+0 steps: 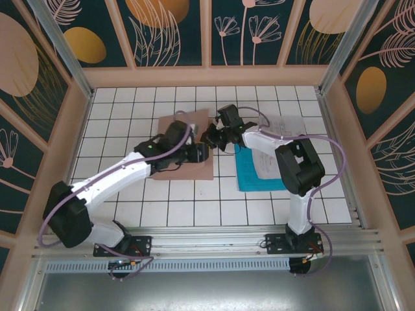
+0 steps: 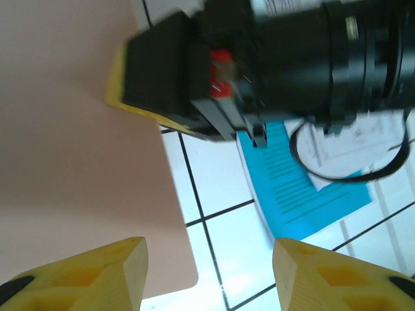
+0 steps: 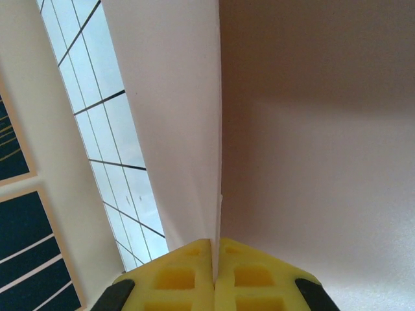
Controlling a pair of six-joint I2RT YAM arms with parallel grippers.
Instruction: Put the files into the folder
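The folder (image 1: 189, 171) lies mid-tabletop, its long axis running from near edge to far edge. The right pincer (image 3: 214, 245) is clamped on its right edge. The left pincer (image 2: 207, 253) stands apart over its near right corner. The teal sheet (image 1: 249, 180) and white sheet (image 1: 286, 124) lie lengthwise toward the right edge.
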